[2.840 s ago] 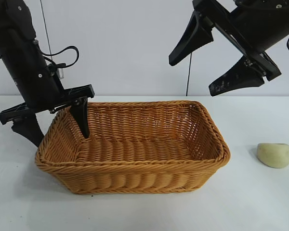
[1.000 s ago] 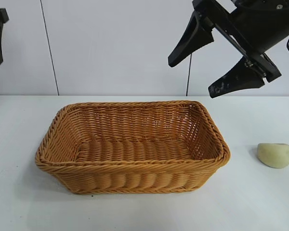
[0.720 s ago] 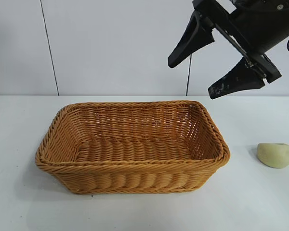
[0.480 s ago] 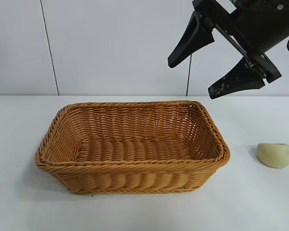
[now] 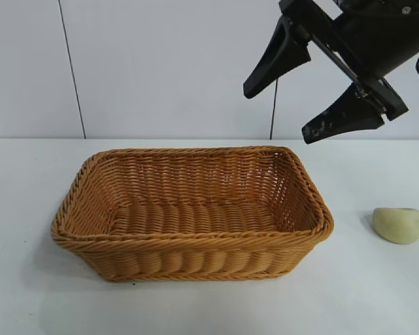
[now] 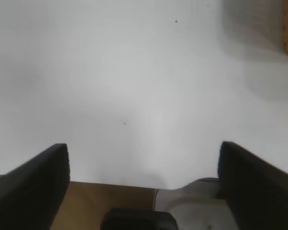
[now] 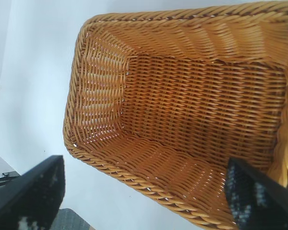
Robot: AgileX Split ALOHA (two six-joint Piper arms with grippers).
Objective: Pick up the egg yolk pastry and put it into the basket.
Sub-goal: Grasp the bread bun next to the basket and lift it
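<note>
1. The egg yolk pastry (image 5: 398, 225) sits on the white surface (image 5: 363, 293) well off to the right of the basket (image 5: 192, 241), not touching it; nothing's holding it.
2. The basket is empty as far as the exterior and right wrist views show; so the job looks like it's at square one, pickup not yet done.
3. The right gripper (image 5: 314, 98) hangs high above the basket's right end, jaws spread wide with nothing between them; its wrist camera looks straight down into the wicker, not at the pastry.
4. The left gripper (image 6: 144, 182) isn't in the exterior view at all; its own camera shows jaws wide apart and empty over bare surface, just a sliver of basket at one corner.
5. My guess: the right arm is the closer one; it'd need to swing out to the right, drop over the pastry, and close gently on that rounded dome; it looks like it could squirt out sideways if pinched off-centre.
</note>
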